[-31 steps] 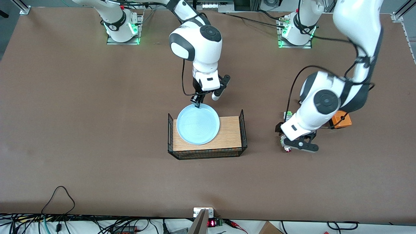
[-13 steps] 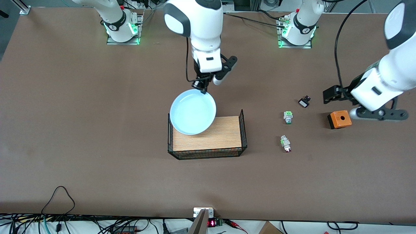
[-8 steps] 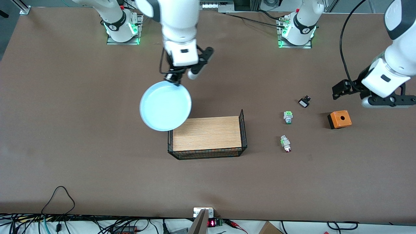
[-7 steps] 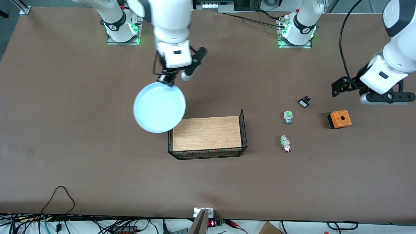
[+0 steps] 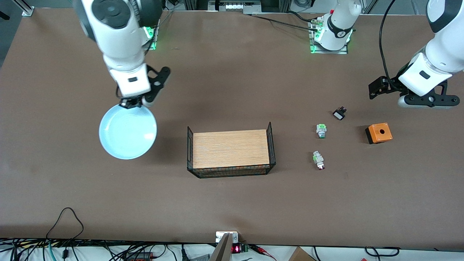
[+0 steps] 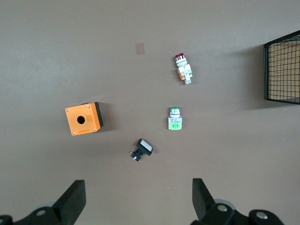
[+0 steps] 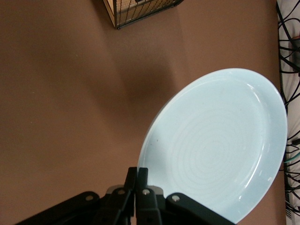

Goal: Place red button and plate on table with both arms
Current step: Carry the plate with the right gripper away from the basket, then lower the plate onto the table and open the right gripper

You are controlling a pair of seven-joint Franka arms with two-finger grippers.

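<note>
My right gripper [image 5: 129,105] is shut on the rim of the light blue plate [image 5: 127,132] and holds it in the air over the brown table [image 5: 72,188], toward the right arm's end. In the right wrist view the fingertips [image 7: 142,176] pinch the plate [image 7: 220,150]. The red button [image 5: 319,160] lies on its side on the table, also seen in the left wrist view [image 6: 183,69]. My left gripper [image 5: 427,104] is open and empty, high over the table beside the small black-and-white switch; its fingers [image 6: 72,202] stand wide apart.
The wood-topped platform with black wire sides [image 5: 231,148] stands mid-table with nothing on it. A green-capped switch [image 5: 321,130], a black-and-white switch [image 5: 339,114] and an orange box [image 5: 378,133] lie near the red button. Cables run along the table's front edge.
The right arm lifted the plate off the platform and carried it toward its own end of the table. The left gripper rose from the red button, which stayed on the table, and moved away.
</note>
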